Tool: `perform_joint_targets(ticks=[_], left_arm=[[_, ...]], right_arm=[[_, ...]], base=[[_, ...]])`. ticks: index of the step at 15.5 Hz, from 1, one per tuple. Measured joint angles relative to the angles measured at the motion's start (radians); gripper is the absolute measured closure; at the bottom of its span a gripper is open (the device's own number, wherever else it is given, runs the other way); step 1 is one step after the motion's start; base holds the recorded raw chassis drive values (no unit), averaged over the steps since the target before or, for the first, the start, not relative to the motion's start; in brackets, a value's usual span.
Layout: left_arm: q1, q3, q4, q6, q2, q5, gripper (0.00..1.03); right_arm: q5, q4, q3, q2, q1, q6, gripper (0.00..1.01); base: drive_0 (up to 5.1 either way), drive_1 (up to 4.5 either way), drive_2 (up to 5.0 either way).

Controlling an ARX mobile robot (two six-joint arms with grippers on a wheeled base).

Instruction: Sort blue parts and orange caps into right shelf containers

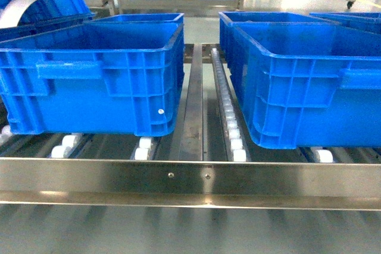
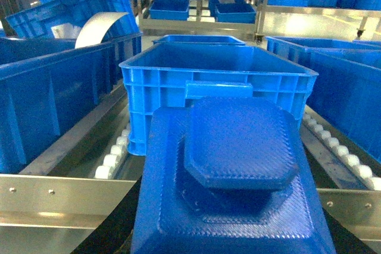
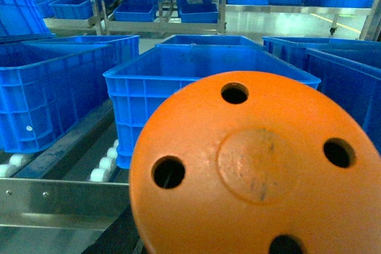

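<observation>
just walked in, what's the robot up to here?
Mid-sort, apparently. The left wrist view is filled by a blue part right at the camera, the right wrist view by an orange cap with holes, so each arm seems to be carrying one piece, though only the edges of the jaws are visible. Both face blue bins on the roller shelf: the left bin and the right bin. The head view shows neither arm over the bins, so nothing is dropped yet.

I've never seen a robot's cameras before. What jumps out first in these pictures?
A big orange cap with round holes fills the right wrist view, so close it blocks most of the scene. In the left wrist view a chunky blue part with an eight-sided raised top does the same. Beyond them, the head view shows two large blue crates sitting on a roller shelf behind a steel rail.
</observation>
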Motion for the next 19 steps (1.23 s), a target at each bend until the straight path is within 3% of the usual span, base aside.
perform_joint_targets(ticks=[6,19], left_arm=[[0.000,0.000,0.000,0.000,0.000,0.000,0.61],[0.000,0.000,0.000,0.000,0.000,0.000,0.61]], right_arm=[[0.000,0.000,0.000,0.000,0.000,0.000,0.57],[0.000,0.000,0.000,0.000,0.000,0.000,0.57]], base=[[0.0,4.26,-4.3],[0.0,0.00,0.0]])
